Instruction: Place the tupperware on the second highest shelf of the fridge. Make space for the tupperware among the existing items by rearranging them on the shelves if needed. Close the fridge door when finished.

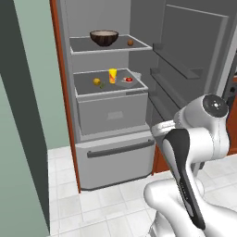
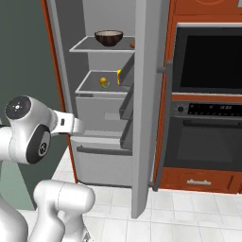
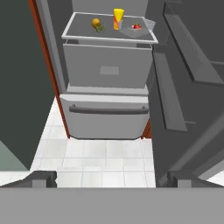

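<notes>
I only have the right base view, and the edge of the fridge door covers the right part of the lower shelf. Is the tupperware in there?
Observer: Yes. The tupperware sits on the lower shelf, just right of the yellow-orange glass.
Operator: Is the hand holding anything?
Observer: No. The hand view shows the hand open, with nothing between its fingertips.
</notes>
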### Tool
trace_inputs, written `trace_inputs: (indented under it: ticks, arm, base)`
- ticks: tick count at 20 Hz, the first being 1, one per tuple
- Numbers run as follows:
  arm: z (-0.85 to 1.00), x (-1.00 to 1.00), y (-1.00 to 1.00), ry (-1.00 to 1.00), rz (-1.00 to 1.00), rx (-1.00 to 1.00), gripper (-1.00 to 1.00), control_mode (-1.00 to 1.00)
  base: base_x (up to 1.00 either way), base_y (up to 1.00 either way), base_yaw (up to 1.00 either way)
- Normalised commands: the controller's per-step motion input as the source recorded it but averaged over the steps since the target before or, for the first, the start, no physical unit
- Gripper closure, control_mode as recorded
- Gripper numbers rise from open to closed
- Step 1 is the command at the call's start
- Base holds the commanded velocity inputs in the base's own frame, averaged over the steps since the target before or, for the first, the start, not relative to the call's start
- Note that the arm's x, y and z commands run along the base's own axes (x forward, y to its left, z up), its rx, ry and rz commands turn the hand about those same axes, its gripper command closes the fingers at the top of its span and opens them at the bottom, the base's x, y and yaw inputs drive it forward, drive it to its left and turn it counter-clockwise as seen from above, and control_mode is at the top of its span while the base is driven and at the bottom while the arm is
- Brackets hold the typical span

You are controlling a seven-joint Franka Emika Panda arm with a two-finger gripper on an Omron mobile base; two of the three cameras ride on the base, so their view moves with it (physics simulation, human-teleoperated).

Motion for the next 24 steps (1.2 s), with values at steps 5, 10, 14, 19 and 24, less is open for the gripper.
trace_inputs:
  ticks: [5,10,14,19,24]
  arm:
    - [0.0,0.03,0.0,-0.01,0.0,0.0,-1.0,-1.0]
    - [0.0,-0.46,0.0,-0.13,0.0,0.0,-1.0,-1.0]
    - [0.07,-0.49,-0.03,-0.14,0.0,0.0,-1.0,-1.0]
    - [0.03,-0.02,-0.53,0.0,-0.07,0.03,-1.0,-1.0]
    - [-0.08,0.01,-0.82,0.0,-0.04,0.1,-1.0,-1.0]
  base:
    - [0.0,0.0,0.0]
    - [0.0,0.0,0.0]
    - [0.0,0.0,0.0]
    - [0.0,0.0,0.0]
    - [0.0,0.0,0.0]
